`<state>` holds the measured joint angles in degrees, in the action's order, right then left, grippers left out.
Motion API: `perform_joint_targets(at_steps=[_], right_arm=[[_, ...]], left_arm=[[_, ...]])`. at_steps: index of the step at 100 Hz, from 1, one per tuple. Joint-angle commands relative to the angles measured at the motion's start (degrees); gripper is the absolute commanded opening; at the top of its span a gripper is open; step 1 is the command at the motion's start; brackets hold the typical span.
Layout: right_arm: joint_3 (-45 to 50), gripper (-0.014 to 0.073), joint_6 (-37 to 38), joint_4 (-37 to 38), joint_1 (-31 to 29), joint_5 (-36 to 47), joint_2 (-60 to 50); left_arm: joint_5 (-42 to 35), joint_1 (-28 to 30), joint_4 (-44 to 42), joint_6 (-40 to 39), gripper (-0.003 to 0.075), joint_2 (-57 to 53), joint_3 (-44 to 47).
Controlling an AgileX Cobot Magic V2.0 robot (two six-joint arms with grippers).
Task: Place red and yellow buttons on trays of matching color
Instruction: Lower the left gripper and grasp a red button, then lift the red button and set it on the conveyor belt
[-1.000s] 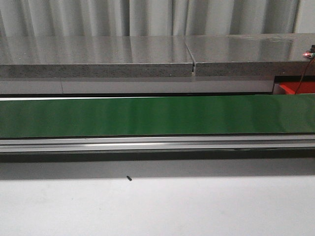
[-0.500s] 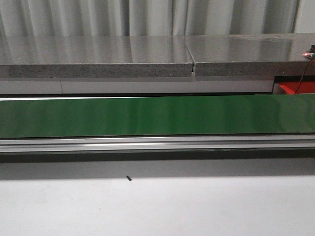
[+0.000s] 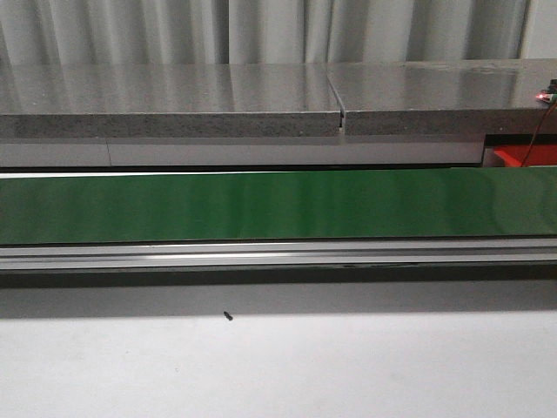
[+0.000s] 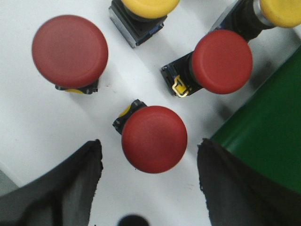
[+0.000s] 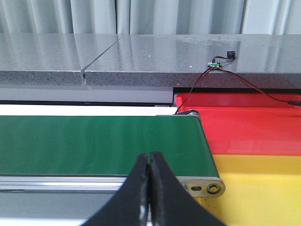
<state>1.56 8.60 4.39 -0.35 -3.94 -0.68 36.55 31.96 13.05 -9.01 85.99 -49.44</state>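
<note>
In the left wrist view my left gripper (image 4: 149, 153) is open above a white surface, its dark fingers either side of a red button (image 4: 154, 138) and apart from it. Two more red buttons (image 4: 70, 51) (image 4: 222, 61) and two yellow buttons (image 4: 143, 7) (image 4: 281, 11) stand around it. The right wrist view shows my right gripper (image 5: 149, 160) shut with nothing in it, in front of the green belt (image 5: 99, 143). Beyond the belt's end lie the red tray (image 5: 249, 129) and the yellow tray (image 5: 263, 188). No gripper appears in the front view.
The green conveyor belt (image 3: 278, 205) runs across the front view, with a metal rail (image 3: 278, 254) along its near side. A grey stone ledge (image 3: 174, 100) sits behind it. A small dark speck (image 3: 227, 316) lies on the white table. A red-black wire (image 5: 235, 82) crosses the ledge.
</note>
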Motion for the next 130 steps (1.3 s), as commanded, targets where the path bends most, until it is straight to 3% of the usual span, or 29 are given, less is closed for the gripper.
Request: perform_joint_targets(at_steps=[1,33,53,64,105,130], right_arm=[[-0.92,-0.0066,-0.27,0.60,0.04,4.61,-0.92],[-0.92,-0.0066,-0.27,0.60,0.04,4.61,-0.92],[-0.92,-0.0066,-0.27,0.60,0.04,4.61,-0.92],[-0.92,-0.0066,-0.27,0.60,0.04,4.61,-0.92],[-0.92,-0.0066,-0.27,0.60,0.04,4.61,-0.92],[-0.92,-0.0066,-0.27,0.60,0.04,4.61,-0.92]], left_arm=[[-1.24,-0.29,1.09,0.10,0.0425,0.52,-2.22],[-3.26,-0.29,1.09,0.41,0.0405,3.04,-2.68],[-2.88,-0.29,1.09,1.43,0.0197,3.16,-2.68],[-2.06,-0.29,0.87,1.57,0.0137,2.56,-2.68],[5.90,-0.29,-1.54,3.06,0.0136,-14.78,-2.99],[12.12,-4.32,-1.05,4.67,0.0136,-16.00,-10.14]])
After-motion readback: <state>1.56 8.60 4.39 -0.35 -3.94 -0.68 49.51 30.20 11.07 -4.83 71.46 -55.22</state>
